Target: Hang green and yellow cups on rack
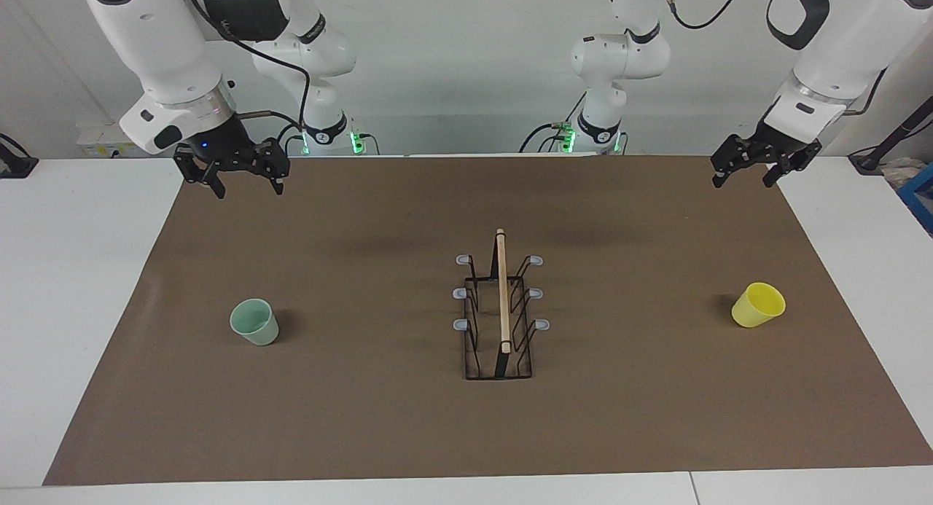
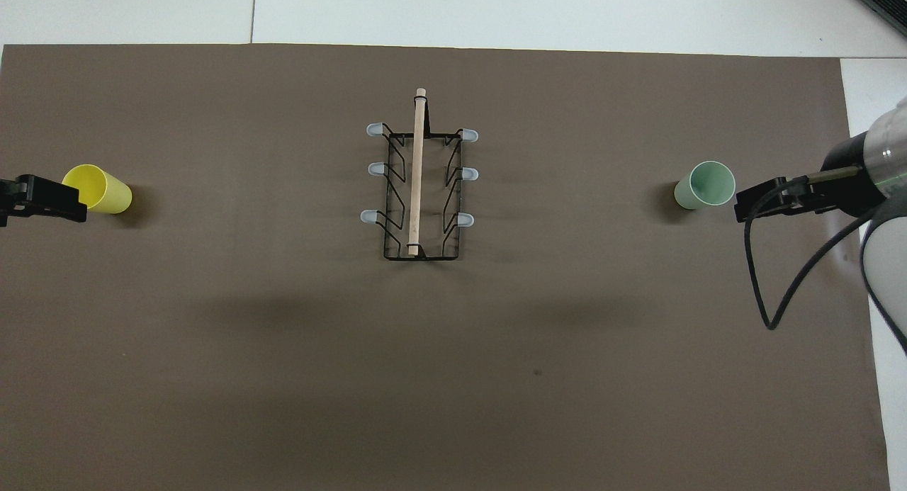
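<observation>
The green cup (image 1: 254, 321) (image 2: 703, 185) stands mouth up on the brown mat toward the right arm's end. Toward the left arm's end, the yellow cup (image 1: 758, 304) (image 2: 99, 189) also stands mouth up. Between them is the rack (image 1: 499, 308) (image 2: 419, 186), its wooden bar pointing away from the robots and its grey-capped prongs bare. My right gripper (image 1: 248, 188) (image 2: 758, 200) hangs open and empty, raised over the mat at its own end. My left gripper (image 1: 743, 181) (image 2: 67, 204) hangs open and empty high over the mat at its own end, well clear of the yellow cup.
The brown mat (image 1: 364, 417) covers most of the white table (image 1: 73, 272). A black cable (image 2: 769, 321) loops down from the right arm. A blue object (image 1: 922, 192) sits off the table's edge at the left arm's end.
</observation>
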Controlling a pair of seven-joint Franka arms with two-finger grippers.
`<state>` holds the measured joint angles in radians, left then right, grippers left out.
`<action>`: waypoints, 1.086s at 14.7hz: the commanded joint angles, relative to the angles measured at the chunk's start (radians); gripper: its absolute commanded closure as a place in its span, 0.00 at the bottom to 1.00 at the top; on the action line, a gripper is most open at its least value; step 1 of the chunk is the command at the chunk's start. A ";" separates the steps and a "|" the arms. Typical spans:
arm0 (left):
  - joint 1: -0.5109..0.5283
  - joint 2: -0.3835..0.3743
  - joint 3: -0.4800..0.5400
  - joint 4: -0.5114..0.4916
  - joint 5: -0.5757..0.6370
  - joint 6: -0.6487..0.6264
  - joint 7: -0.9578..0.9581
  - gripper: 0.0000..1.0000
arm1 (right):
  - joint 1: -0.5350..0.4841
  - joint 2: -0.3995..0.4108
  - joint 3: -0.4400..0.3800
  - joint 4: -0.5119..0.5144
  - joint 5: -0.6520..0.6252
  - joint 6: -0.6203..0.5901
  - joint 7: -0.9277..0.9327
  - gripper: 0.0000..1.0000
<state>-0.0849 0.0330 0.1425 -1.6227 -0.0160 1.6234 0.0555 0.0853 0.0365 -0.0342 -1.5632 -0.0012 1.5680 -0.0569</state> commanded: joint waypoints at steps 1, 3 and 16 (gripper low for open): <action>0.019 0.157 0.014 0.173 -0.008 -0.031 -0.055 0.00 | 0.001 -0.001 -0.003 -0.005 -0.042 -0.005 -0.093 0.00; 0.028 0.211 0.040 0.214 -0.060 0.001 -0.211 0.00 | 0.001 -0.003 -0.003 -0.006 -0.069 -0.008 -0.177 0.00; 0.188 0.576 0.092 0.431 -0.301 0.131 -0.750 0.00 | -0.001 -0.064 0.011 -0.161 -0.393 0.050 -1.040 0.00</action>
<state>0.0562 0.5410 0.2349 -1.2692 -0.2749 1.7470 -0.6538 0.0975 0.0041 -0.0262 -1.6799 -0.3508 1.5806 -0.8749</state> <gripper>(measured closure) 0.000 0.000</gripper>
